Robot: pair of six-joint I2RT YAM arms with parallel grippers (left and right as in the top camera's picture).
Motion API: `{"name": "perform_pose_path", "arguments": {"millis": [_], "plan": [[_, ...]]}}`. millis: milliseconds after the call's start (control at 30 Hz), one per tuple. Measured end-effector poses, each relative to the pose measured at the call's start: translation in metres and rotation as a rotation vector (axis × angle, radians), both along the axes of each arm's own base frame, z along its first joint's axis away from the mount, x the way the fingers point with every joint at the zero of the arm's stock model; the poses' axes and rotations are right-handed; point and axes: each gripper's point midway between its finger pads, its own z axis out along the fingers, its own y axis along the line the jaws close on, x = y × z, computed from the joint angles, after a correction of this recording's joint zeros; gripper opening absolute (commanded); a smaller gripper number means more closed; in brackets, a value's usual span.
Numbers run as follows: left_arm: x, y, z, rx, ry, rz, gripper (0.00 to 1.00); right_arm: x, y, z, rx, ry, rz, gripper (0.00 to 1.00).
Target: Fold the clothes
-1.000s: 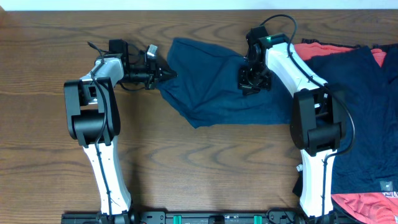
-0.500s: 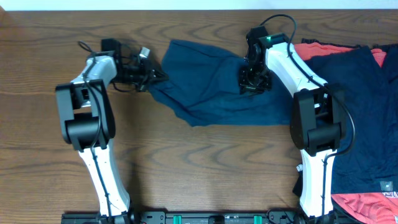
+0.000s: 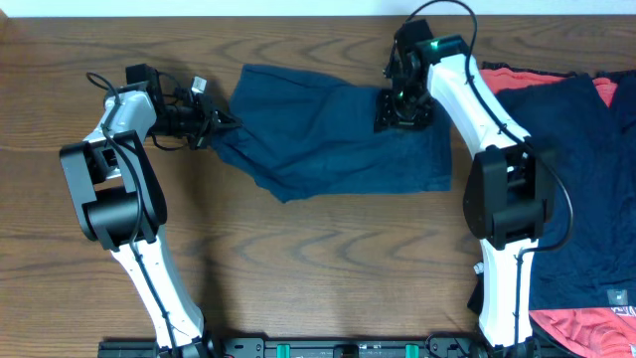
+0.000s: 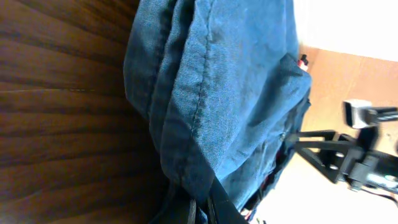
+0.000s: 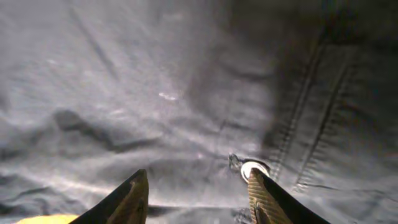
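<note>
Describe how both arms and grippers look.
The left arm and right arm have white links with bulky black joints and thin black cables. The right one shows a green light. The left gripper and right gripper are dark with tapered fingers.

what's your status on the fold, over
Left end effector shut on navy garment edge. Right end effector open above it. Garment spread, unfolded. Nothing blocking.

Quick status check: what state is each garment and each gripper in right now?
navy garment: unfolded, lying wrinkled on the table.
left gripper: shut on the navy garment's left edge.
right gripper: open over the navy garment, holding nothing.
clothes pile: navy and coral-red, heaped unfolded at the right.
</note>
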Motion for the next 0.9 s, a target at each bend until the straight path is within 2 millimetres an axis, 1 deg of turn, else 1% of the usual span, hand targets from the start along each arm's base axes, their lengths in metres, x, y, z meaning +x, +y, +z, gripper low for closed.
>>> {"name": "perform_pose_path", "arguments": {"millis": [100, 233, 400, 600, 633, 667, 767, 900], "plan": [[-0.002, 0.005, -0.002, 0.014, 0.012, 0.006, 0.06, 0.005, 0.001, 0.011, 0.002, -0.024, 0.016, 0.48], [-0.003, 0.018, -0.004, 0.022, 0.021, 0.032, 0.06, 0.009, 0.001, 0.021, 0.002, -0.048, 0.03, 0.49], [-0.006, 0.042, -0.005, 0.019, 0.041, 0.086, 0.06, 0.008, 0.0, 0.021, -0.002, -0.044, 0.035, 0.48], [-0.008, 0.059, -0.005, 0.017, 0.047, 0.125, 0.06, 0.008, 0.001, 0.02, -0.004, -0.046, 0.038, 0.47], [-0.008, 0.061, -0.005, 0.017, 0.047, 0.129, 0.06, 0.009, 0.001, 0.02, -0.004, -0.046, 0.038, 0.43], [-0.008, 0.062, -0.005, 0.017, 0.047, 0.132, 0.06, 0.009, 0.001, 0.019, -0.004, -0.046, 0.041, 0.34], [-0.009, 0.067, -0.004, 0.016, 0.048, 0.141, 0.06, 0.009, 0.001, 0.011, -0.01, -0.033, 0.05, 0.02], [-0.01, 0.072, 0.004, 0.025, 0.038, 0.147, 0.06, 0.006, 0.003, -0.014, -0.026, 0.012, 0.055, 0.01]]}}
